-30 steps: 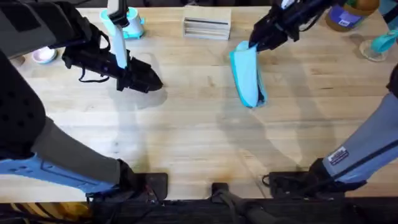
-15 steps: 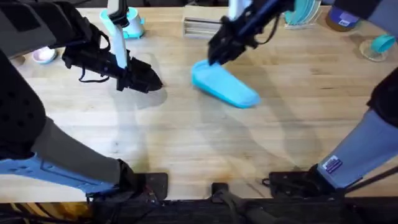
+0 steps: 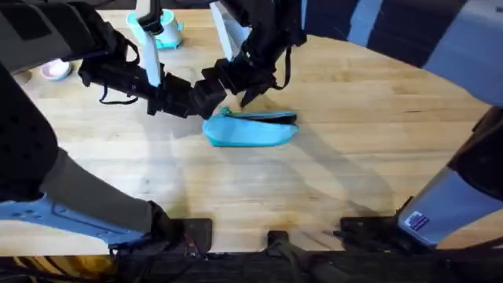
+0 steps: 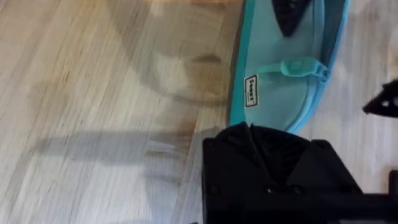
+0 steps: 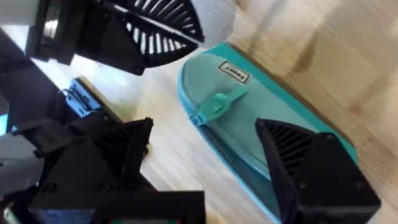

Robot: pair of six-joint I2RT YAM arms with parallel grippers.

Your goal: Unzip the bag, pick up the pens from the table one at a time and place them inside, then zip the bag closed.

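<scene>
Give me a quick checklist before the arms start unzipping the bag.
1. Bag flat on the table: ok.
2. Teal pull tab in plain sight: ok.
3. Zipper closed at the tab end: ok; the far end: cannot tell.
4. Right gripper open over the bag: ok.
5. Left gripper close to the bag's end: ok; it is shut.
6. Pens located: not ok.

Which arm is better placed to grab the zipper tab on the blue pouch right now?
Probably the right. Its tool hangs open directly over the pouch, straddling the end where the zipper tab lies. The left tool sits just beside that end, off the pouch.
</scene>
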